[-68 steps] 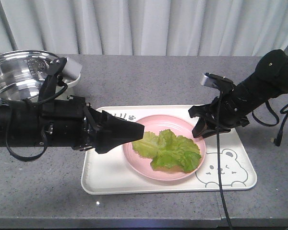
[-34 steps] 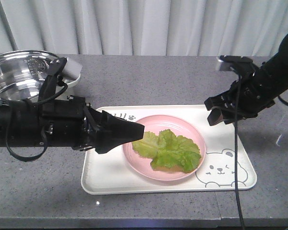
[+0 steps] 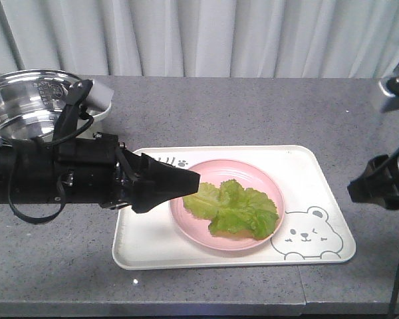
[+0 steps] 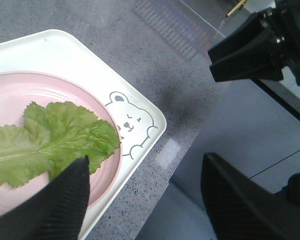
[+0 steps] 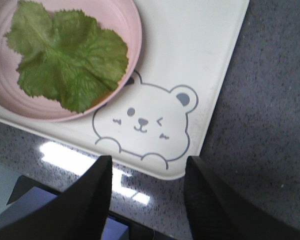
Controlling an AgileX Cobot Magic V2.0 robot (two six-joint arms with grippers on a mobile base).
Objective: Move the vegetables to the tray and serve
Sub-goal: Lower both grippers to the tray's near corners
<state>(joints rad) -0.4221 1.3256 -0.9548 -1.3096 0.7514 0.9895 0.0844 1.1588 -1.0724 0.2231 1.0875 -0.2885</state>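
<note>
Grey table: right gripper has backed off beyond the tray, fingers spread, empty; left gripper likewise spread beside tray's vegetables; serving remains.

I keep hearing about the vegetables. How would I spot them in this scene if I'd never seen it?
On the grey speckled counter lies a large cream-white rectangular plastic tray with a bear drawing in one corner, and a round pink plate sits on it. The flat, crinkly green lettuce leaves lie on that plate, the only green thing on the counter.
</note>
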